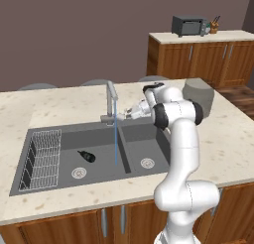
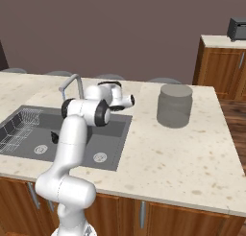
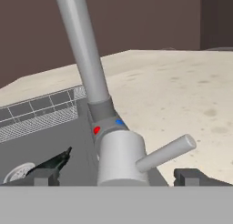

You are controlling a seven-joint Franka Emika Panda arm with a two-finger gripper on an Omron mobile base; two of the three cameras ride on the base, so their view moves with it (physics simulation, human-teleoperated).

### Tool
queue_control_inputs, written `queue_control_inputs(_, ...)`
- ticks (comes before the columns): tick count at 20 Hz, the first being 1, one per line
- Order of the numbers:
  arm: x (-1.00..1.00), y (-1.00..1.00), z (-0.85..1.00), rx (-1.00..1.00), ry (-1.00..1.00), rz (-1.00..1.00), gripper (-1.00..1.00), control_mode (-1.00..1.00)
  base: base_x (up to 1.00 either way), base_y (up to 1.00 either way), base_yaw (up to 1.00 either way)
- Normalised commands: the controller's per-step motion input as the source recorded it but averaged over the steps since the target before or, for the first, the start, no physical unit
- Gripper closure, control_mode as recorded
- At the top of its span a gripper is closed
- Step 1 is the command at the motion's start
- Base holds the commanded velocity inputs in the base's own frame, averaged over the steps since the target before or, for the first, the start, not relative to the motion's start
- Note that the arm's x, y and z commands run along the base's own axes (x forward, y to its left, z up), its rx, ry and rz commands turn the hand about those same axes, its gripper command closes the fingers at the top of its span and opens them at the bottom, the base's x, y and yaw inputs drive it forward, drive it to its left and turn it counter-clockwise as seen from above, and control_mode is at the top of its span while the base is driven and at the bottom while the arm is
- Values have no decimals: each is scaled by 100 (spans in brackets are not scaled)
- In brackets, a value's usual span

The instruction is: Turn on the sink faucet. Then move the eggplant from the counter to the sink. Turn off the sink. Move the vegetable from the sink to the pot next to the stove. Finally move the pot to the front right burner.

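The sink faucet (image 3: 119, 161) base is framed between the spread jaws of the gripper (image 3: 119, 176) — nothing is grasped.

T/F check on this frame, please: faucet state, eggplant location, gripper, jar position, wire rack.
1. Water is running from the sink faucet. True: a blue stream falls into the sink.
2. The eggplant lies on the counter. False: it lies in the left basin, near the drain.
3. The gripper is shut on the faucet lever. False: its jaws are open, one fingertip on each side of the faucet base and lever.
4. The grey jar stands on the counter to the right of the sink. True.
5. The wire rack sits in the right basin. False: it is at the left end of the left basin.
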Motion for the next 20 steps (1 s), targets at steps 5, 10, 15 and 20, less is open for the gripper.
queue_control_inputs(5,20,1,-1,0,0,6,-100,-100,0,0,0)
queue_control_inputs(10,2,19,0,0,0,5,-100,-100,0,0,0)
queue_control_inputs(15,0,39,0,0,0,4,-100,-100,0,0,0)
queue_control_inputs(20,0,48,0,0,1,4,-100,-100,0,0,0)
